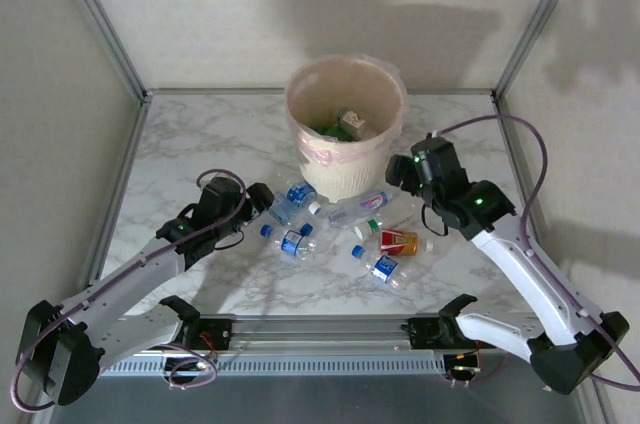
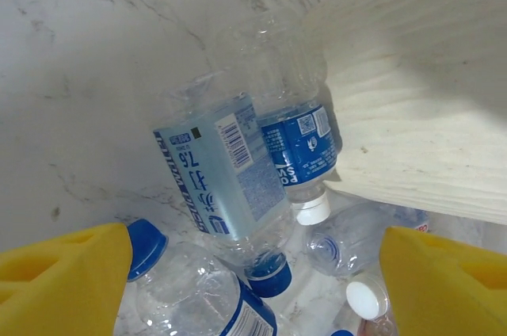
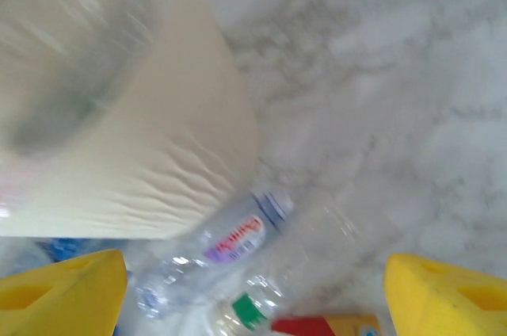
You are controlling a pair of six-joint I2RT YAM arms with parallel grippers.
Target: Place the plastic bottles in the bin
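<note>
Soft, even light is falling from above onto the white marble-patterned table, faint grey shadows are lying on the pale back wall, the clear blue-labelled plastic bottle is showing crisp print and small glints, and motion blur is smearing the round cream plastic bin.
</note>
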